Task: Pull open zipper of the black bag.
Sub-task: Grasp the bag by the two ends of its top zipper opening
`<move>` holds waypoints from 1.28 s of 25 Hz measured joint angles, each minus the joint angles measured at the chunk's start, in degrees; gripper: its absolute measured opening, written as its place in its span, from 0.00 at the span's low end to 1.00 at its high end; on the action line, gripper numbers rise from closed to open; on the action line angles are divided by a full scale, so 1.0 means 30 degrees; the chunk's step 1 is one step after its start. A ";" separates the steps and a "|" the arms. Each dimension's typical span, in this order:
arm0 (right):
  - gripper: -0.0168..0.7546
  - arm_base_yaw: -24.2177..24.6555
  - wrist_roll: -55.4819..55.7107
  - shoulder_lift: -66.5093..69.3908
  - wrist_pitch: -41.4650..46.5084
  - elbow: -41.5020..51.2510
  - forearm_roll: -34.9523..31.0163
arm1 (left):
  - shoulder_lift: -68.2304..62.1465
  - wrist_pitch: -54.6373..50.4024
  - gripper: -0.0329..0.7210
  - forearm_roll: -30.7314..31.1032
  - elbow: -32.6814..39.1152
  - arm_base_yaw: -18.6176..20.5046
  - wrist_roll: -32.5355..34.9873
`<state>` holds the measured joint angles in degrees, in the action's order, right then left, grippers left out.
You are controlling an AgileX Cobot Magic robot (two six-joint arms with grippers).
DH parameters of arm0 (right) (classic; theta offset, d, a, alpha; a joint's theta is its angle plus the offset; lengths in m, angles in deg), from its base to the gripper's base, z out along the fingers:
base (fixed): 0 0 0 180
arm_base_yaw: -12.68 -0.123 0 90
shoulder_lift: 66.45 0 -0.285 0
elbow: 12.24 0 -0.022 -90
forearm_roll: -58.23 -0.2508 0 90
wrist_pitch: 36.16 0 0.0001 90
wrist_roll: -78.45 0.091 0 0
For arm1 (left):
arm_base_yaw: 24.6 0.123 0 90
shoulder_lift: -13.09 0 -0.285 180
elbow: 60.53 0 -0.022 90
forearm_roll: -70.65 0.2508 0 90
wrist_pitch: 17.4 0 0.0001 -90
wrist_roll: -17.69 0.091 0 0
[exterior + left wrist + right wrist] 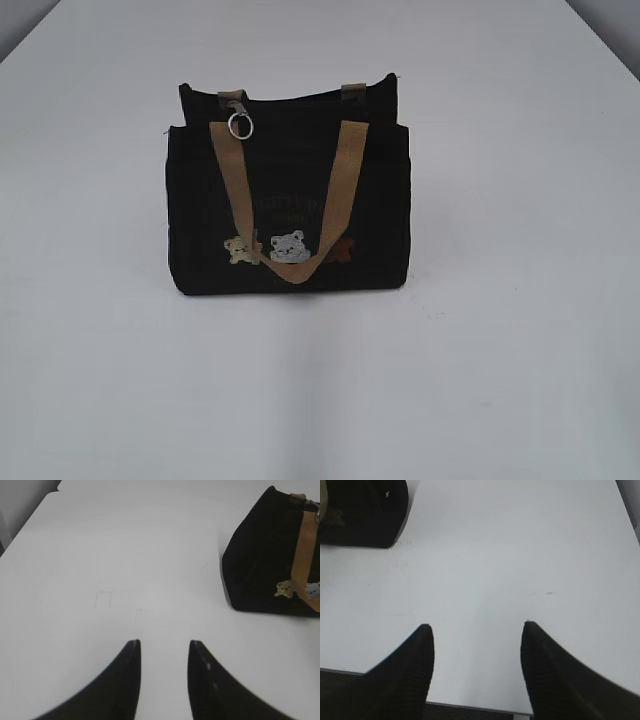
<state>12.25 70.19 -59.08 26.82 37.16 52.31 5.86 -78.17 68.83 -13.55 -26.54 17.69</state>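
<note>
The left gripper [164,647] has its jaws parted by a narrow gap with only bare white worktop [125,570] showing between them — they hold nothing. The right gripper [477,630] has its jaws spread noticeably wider, also with nothing between them, hanging over the near edge of the worktop.

Neither gripper touches the black bag [290,200]. In the left wrist view the bag sits well off to the right of the jaws, showing its end and part of its front; in the right wrist view only 1 dark corner of it shows at the upper left, well apart from the jaws.

In the exterior view the bag stands upright near the middle of the worktop, front face toward the camera. A tan handle [285,200] droops down over the front in a loop, crossing the small bear patches [275,247] near the bottom. The zipper [300,95] runs along the top edge, and its silver ring pull [240,125] hangs at the left end, just below a tan strap tab — the top looks closed, though the dark fabric makes this hard to confirm.
</note>
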 joint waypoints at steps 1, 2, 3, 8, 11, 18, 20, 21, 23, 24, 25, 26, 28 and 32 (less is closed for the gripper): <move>0.59 0.0000 0.0000 0.0000 0.0000 0.0000 0.0000 | 0.0000 0.0000 0.37 0.0000 0.0000 0.0000 0.0000; 0.59 0.0000 0.0000 0.0000 0.0000 0.0000 0.0000 | 0.0000 0.0000 0.37 0.0000 0.0000 0.0000 0.0000; 0.59 0.0000 0.0000 0.0000 0.0000 0.0000 0.0000 | 0.0000 0.0000 0.37 0.0000 0.0000 0.0000 0.0000; 0.59 0.0000 0.0000 0.0000 0.0000 0.0000 0.0000 | 0.0000 0.0000 0.37 0.0000 0.0000 0.0000 0.0000; 0.59 0.0000 0.0000 0.0000 0.0000 0.0000 0.0000 | 0.0000 0.0000 0.37 0.0000 0.0000 0.0000 0.0000; 0.59 0.0000 0.0000 0.0000 0.0000 0.0000 0.0000 | 0.0000 0.0000 0.37 0.0000 0.0000 0.0000 0.0000; 0.59 0.0000 0.0000 0.0000 0.0000 0.0000 0.0000 | 0.0000 0.0000 0.37 0.0000 0.0000 0.0000 0.0000; 0.59 0.0000 0.0000 0.0000 0.0000 0.0000 0.0000 | 0.0000 0.0000 0.37 0.0000 0.0000 0.0000 0.0000; 0.59 0.0000 0.0000 0.0000 0.0000 0.0000 0.0000 | 0.0000 0.0000 0.37 0.0000 0.0000 0.0000 0.0000; 0.59 0.0000 0.0000 0.0000 0.0000 0.0000 0.0000 | 0.0000 0.0000 0.37 -0.0083 0.0000 0.0000 0.0000; 0.59 0.0000 0.0000 0.0000 0.0000 0.0000 0.0000 | 0.0000 0.0018 0.37 -0.0272 0.0000 0.0000 0.0000; 0.59 0.0000 0.0000 0.0000 0.0000 0.0000 0.0000 | -0.0075 0.0134 0.37 -0.0620 -0.0044 0.0000 0.0000; 0.59 0.0000 0.0000 0.0000 0.0000 0.0000 0.0000 | -0.0793 0.1091 0.37 -0.1758 -0.0241 0.0000 0.0726; 0.59 0.0000 0.0000 0.0000 0.0000 0.0000 -0.0026 | -0.3929 0.5631 0.39 -0.5261 -0.0389 0.0000 0.6763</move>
<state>12.25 70.19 -59.08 26.82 37.16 52.23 -5.93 -61.28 53.05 -14.72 -26.54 37.98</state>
